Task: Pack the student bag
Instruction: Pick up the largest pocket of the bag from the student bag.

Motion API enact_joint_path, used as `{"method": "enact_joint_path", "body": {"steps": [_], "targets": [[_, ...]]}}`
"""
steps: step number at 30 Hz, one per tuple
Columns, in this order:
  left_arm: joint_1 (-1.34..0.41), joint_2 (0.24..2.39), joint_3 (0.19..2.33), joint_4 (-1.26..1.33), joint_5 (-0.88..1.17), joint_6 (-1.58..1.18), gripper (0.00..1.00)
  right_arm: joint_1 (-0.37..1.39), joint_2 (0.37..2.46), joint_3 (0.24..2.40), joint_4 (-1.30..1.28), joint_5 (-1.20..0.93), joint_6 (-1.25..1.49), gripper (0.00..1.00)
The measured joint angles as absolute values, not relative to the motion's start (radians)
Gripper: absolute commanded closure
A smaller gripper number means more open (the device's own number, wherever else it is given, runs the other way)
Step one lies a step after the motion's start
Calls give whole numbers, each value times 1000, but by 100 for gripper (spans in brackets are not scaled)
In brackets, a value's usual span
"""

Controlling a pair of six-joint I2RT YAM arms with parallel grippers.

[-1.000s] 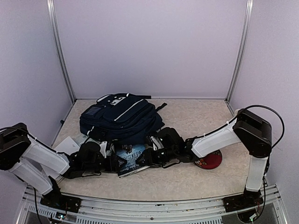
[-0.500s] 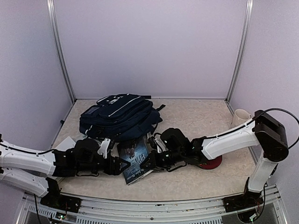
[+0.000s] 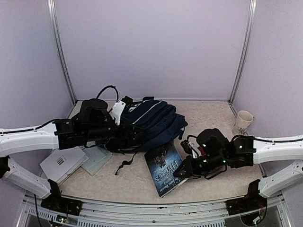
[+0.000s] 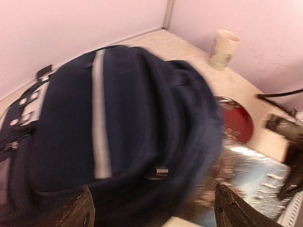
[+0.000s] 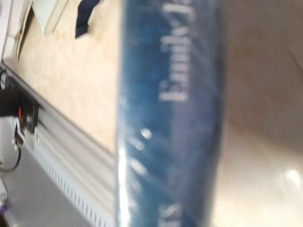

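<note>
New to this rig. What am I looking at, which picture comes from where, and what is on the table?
Two robot arms are bolted to a table. The wide picture looks down from above; the other two come from cameras on each wrist. The left claw is spread open against the navy student bag. The right claw seems to grip a blue book by its edge; its close-up is blurred. A mug, a white pad and a red plate also lie there.

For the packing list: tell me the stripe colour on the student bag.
White stripe on the navy student bag; clearest in the left wrist view.
</note>
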State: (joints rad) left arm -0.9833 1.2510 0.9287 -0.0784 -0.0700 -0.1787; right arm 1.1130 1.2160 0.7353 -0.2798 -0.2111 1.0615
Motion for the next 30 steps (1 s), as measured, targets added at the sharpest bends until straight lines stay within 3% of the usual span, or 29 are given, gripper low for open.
{"method": "enact_joint_path", "body": {"steps": [5, 10, 15, 23, 30], "targets": [[-833, 1385, 1023, -139, -96, -133, 1, 1118, 962, 742, -542, -143, 1068, 100], [-830, 1505, 1166, -220, -122, -69, 1, 1115, 815, 833, -801, 2, 1056, 100], [-807, 1612, 1260, -290, -128, -19, 1, 1038, 874, 1005, -939, 70, 945, 100], [-773, 1758, 1422, -394, -93, 33, 1, 739, 1065, 1076, -845, -63, 727, 100], [-848, 1717, 1430, -399, -27, 52, 1, 696, 1129, 1080, -781, -130, 693, 100]]}}
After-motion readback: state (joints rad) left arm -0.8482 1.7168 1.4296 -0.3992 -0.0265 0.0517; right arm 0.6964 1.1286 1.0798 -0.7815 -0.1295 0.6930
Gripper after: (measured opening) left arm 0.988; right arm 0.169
